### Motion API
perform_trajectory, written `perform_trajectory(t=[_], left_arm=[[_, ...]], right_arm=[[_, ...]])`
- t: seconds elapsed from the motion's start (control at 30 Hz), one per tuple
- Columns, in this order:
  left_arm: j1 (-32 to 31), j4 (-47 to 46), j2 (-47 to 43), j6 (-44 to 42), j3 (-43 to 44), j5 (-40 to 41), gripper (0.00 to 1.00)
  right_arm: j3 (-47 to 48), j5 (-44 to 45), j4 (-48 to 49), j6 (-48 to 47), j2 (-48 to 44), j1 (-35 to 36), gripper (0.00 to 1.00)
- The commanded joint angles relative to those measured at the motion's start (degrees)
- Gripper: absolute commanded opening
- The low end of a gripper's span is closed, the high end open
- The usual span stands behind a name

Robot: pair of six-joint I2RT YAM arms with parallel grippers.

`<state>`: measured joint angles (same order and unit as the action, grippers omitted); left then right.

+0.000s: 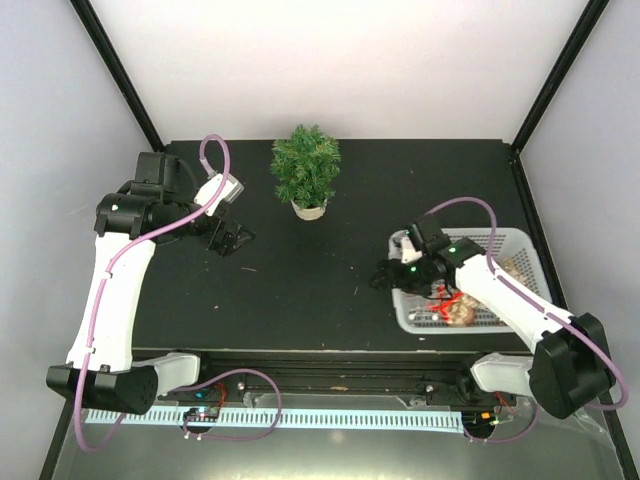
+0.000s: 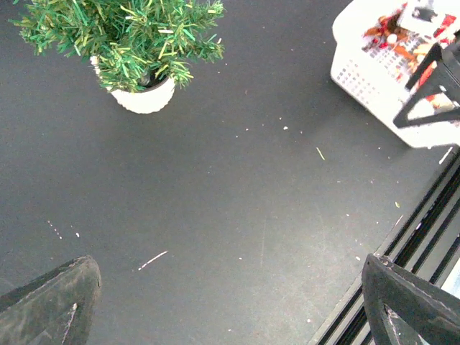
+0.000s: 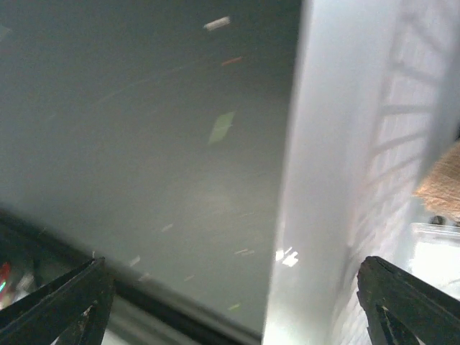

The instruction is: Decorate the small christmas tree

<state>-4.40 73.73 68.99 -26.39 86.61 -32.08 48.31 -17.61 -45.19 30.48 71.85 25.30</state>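
Overhead: small christmas tree [image 1: 306, 170] stands far centre, no ornaments seen on it; white basket [image 1: 520, 238] sits near right. Right gripper [image 1: 392, 272] hangs at the basket's left rim, so I'd shift right over the ornaments before descending. Left wrist: left gripper [image 2: 226, 277] wide, empty, well apart from the tree. Right wrist: jaws wide, nothing between; the basket wall below is a snag risk.

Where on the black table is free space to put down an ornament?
The widest bare patch of the black tabletop lies between the small green christmas tree in its cream pot, the left claw and the white plastic mesh basket. A bare strip runs behind the basket. Crowded: the basket's left rim, where the right claw hangs.
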Motion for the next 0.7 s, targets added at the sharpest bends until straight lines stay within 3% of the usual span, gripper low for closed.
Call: perform_trajectory(t=[0.0, 0.13, 0.3, 0.37, 0.53, 0.67], left_arm=[[0.19, -0.35, -0.07, 0.37, 0.61, 0.31, 0.99], [0.19, -0.92, 0.51, 0.82, 0.93, -1.28, 0.99], [0.2, -1.37, 1.09, 0.91, 0.25, -2.67, 0.99], [0.2, -1.32, 1.32, 0.79, -0.02, -2.98, 0.99], [0.14, -2.1, 0.29, -0.08, -0.32, -1.81, 0.99], [0.11, -4.59, -0.35, 1.39, -2.14, -0.31, 0.99]], right_arm=[[5.06, -13.05, 4.69, -1.32, -0.54, 10.5, 0.93], [10.5, -19.61, 7.71, 0.52, 5.0, 18.14, 0.93], [18.1, -27.21, 8.16, -4.71, 17.03, 24.13, 0.94], [22.93, -21.19, 5.36, -6.11, 19.84, 25.22, 0.93], [24.57, -5.65, 2.93, -3.99, 16.18, 24.36, 0.94], [24.4, -4.32, -0.7, -3.32, 16.92, 24.13, 0.96]])
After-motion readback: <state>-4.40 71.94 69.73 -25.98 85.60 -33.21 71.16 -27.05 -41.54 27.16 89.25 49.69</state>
